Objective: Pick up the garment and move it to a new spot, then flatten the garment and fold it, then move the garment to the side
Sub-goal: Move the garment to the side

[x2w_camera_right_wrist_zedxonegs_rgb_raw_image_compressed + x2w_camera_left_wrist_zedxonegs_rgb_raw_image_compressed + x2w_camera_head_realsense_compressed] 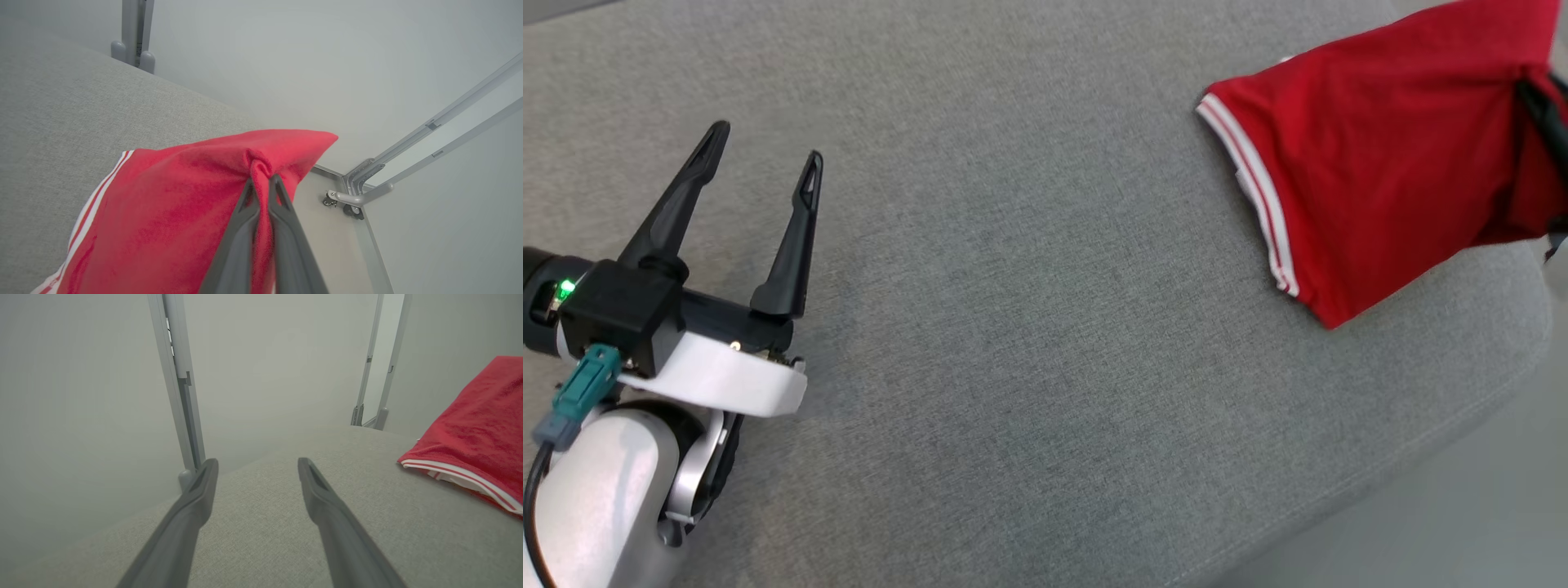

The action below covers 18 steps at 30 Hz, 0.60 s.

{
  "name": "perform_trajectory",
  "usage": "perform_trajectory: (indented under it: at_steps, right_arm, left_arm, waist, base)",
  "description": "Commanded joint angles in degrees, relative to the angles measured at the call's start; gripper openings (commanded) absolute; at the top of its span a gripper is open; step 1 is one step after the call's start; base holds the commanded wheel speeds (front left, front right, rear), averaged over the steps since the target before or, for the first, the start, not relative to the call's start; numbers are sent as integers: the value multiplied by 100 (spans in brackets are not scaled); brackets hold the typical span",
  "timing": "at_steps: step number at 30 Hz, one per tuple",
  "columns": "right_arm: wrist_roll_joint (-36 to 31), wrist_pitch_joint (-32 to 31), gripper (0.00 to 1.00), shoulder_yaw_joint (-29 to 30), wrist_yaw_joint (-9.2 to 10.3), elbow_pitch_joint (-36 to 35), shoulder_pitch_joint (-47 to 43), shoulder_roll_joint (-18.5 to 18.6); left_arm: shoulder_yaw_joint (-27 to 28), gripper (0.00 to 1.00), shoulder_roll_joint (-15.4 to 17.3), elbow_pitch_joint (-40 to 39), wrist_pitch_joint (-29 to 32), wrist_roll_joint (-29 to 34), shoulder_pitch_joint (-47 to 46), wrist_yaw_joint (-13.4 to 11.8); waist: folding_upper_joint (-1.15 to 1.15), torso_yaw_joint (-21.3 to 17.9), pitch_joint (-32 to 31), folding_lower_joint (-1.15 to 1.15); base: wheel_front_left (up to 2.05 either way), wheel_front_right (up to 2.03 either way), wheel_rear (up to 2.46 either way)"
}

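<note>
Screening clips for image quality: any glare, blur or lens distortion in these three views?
Head view: soft even light, no glare, grey cushion weave slightly soft, faint shadow by the left gripper. Left wrist view: wide-angle splays the metal posts; background hazy. Right wrist view: garment crisp where the right gripper pinches it; no motion blur.

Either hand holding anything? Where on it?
Right hand is shut on the red garment, pinching a bunched fold near its upper edge, away from the striped hem. Left hand open, empty.
</note>
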<state>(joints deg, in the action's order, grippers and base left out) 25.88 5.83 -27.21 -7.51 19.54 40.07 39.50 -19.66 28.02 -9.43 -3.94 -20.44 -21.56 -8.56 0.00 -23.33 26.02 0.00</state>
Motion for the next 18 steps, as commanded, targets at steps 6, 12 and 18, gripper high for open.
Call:
perform_trajectory:
  at_steps: [6, 12, 18]
  right_arm:
    - [204, 679, 0, -319, 3, 1124, 904, -13]
    - [532, 880, 100, -524, 2, 2669, 1522, -433]
    - [829, 943, 100, -459, 2, 3480, 1571, -675]
  left_arm:
    - [-142, 100, 90, -30, 204, 133, -454, 153]
    - [-290, 100, 54, 24, 299, 211, -775, 273]
    - [-337, 100, -11, 130, 235, 175, -868, 272]
  waist:
    - [0, -221, 558, 0]
    - [0, -115, 835, 0]
    - [0, -14, 885, 0]
  base:
    - [0, 0, 0]
    - [0, 0, 0]
    - [0, 0, 0]
